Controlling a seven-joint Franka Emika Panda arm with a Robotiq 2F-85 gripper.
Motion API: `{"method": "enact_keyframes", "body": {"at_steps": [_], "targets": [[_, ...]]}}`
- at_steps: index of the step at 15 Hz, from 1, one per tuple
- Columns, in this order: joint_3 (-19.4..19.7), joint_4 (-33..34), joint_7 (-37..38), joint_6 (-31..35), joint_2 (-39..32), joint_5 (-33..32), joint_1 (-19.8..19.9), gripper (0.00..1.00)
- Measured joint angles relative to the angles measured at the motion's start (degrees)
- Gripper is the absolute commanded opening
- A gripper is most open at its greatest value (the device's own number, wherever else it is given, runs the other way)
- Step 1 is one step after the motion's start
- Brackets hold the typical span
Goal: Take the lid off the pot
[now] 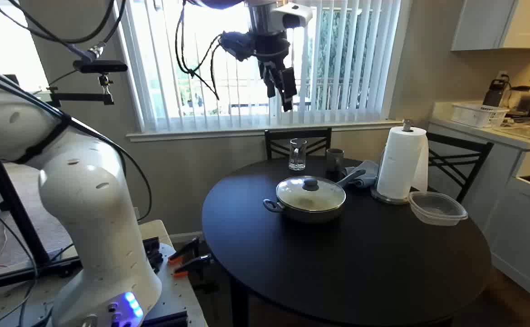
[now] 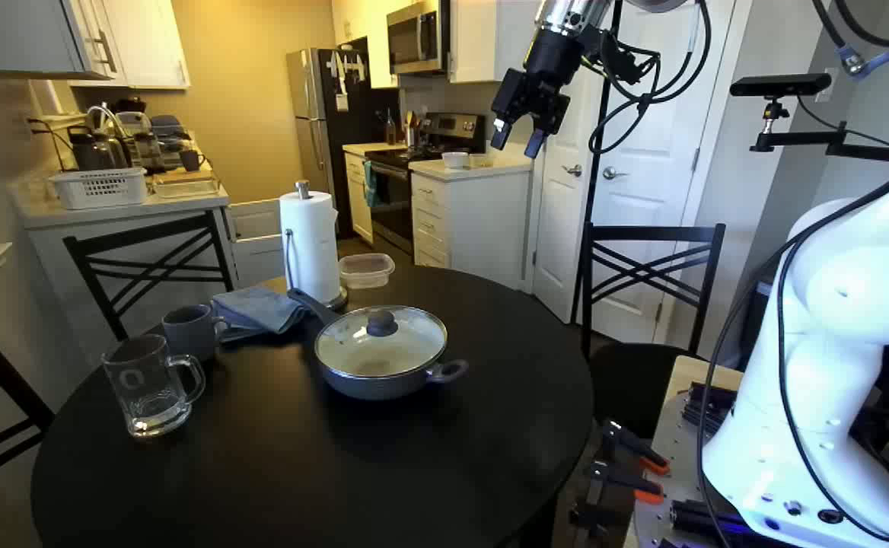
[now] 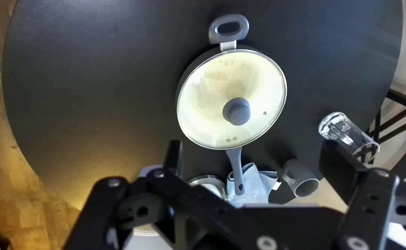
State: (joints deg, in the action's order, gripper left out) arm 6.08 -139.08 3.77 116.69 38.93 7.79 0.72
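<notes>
The lid [image 1: 290, 193] is a round glass disc with a metal rim and a grey central knob. It lies flat on the pot [image 1: 312, 216], and the pot's cream inside shows through it. The lid [image 2: 353, 346] and the grey pot wall [image 2: 380, 388] also show in the other exterior picture. In the wrist view the lid [image 3: 206, 100] is at upper middle, with the pot's long handle [image 3: 236, 165] below. My gripper [image 1: 280, 100] is high above the table, well clear of the lid. Its fingers are wide apart with nothing between them, also in the wrist view [image 3: 251, 149].
On the dark round table [image 1: 337, 268] stand a glass mug [image 1: 297, 155], a grey mug [image 1: 334, 160], a paper towel roll [image 1: 401, 163] and a clear plastic container [image 1: 436, 210]. A blue cloth [image 2: 258, 308] lies under the long handle's end. Chairs surround the table.
</notes>
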Motion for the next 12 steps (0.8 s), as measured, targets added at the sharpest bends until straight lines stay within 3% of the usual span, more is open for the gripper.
{"method": "enact_keyframes", "body": {"at_steps": [9, 12], "targets": [[-0.17, 0.11, -0.05, 0.17, -0.07, -0.22, 0.00, 1.00], [-2.28, 1.68, -0.10, 1.79, -1.91, -3.13, 0.00, 1.00]]}}
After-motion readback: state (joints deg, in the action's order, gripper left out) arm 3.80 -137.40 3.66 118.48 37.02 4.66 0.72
